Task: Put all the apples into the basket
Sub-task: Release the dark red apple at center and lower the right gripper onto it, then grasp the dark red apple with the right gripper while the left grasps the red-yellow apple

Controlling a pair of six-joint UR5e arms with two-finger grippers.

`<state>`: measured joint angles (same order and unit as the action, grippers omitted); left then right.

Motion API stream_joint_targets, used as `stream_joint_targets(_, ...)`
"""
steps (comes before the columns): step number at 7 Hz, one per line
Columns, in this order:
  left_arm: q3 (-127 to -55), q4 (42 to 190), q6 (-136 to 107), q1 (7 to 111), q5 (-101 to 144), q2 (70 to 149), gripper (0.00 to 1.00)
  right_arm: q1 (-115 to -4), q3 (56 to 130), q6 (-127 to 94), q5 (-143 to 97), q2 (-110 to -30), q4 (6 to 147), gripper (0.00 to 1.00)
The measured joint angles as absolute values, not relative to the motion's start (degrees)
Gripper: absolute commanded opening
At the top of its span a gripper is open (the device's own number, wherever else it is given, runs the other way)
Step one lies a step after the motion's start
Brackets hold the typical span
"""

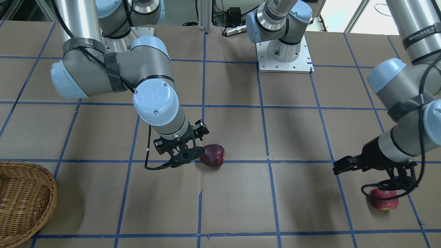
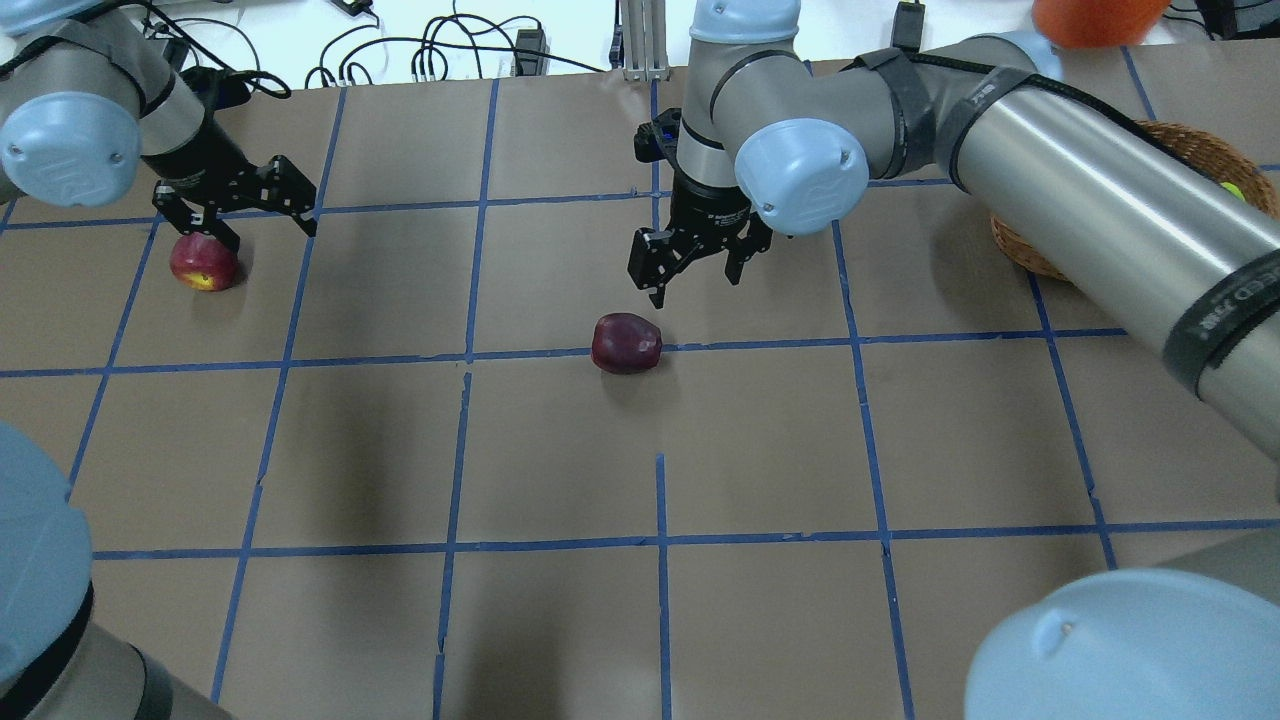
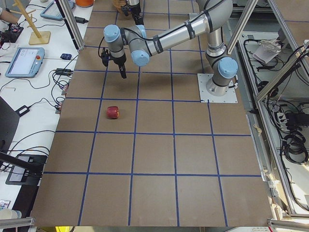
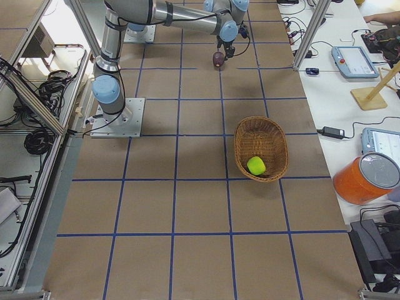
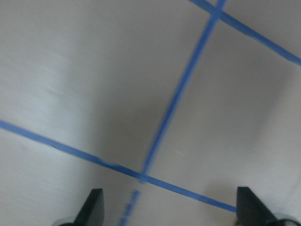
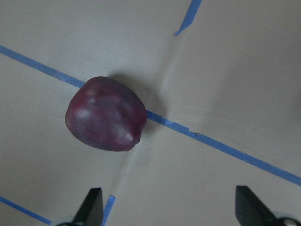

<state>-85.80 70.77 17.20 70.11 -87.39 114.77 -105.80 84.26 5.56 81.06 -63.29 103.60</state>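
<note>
Fingers (image 5: 94, 209) spread wide, the left gripper (image 2: 270, 228) points almost straight down over the far left of the table (image 2: 760, 450). Seen from overhead, one fingertip overlaps the top of the red apple (image 2: 204, 263), which rests on the table. The wrist view shows only bare table and blue tape (image 2: 660, 545) between the tips, so the apple is not between them. It is red with a yellow patch low on one side.

Towards the middle, the right gripper (image 2: 697, 283) points down, fingers just as wide apart, gripping nothing. The maroon apple (image 2: 625, 343) lies on a tape line just beside it, on the left gripper's side. From the wrist it shows ahead of the tips, off to the left. Its skin is dark and dull, its shape slightly lopsided.

That arm's long forearm (image 2: 1100, 220) crosses in front of the basket (image 2: 1030, 250) at the right end and hides most of it. From the right-hand camera the basket is plain to see, and the green apple (image 4: 255, 165) lies inside at one end.
</note>
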Motion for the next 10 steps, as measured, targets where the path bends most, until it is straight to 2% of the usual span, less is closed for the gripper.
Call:
stream_joint_targets(3, -79.4, 61.6, 40.6, 64.8, -90.4, 123.6, 1.0, -108.8, 84.5, -9.2, 78.4, -56.9, 110.8, 1.0)
stream_joint_targets(7, -78.7, 60.1, 44.9, 61.8, -90.5, 129.6, 1.0, -109.6, 84.8, -15.6, 73.2, -55.1, 111.7, 1.0)
stream_joint_targets(8, -78.7, 60.1, 44.8, 61.8, -90.5, 130.1, 0.87, -109.6, 84.9, -15.7, 73.0, -54.9, 111.6, 1.0)
stream_joint_targets(9, -78.8, 60.1, 44.8, 61.8, -90.4, 130.4, 0.43, -109.6, 84.9, -15.8, 72.9, -54.4, 111.6, 1.0)
stream_joint_targets(10, -78.8, 60.3, 43.8, 61.8, -90.4, 130.3, 0.13, -109.6, 84.9, -16.3, 72.8, -53.7, 111.7, 0.81)
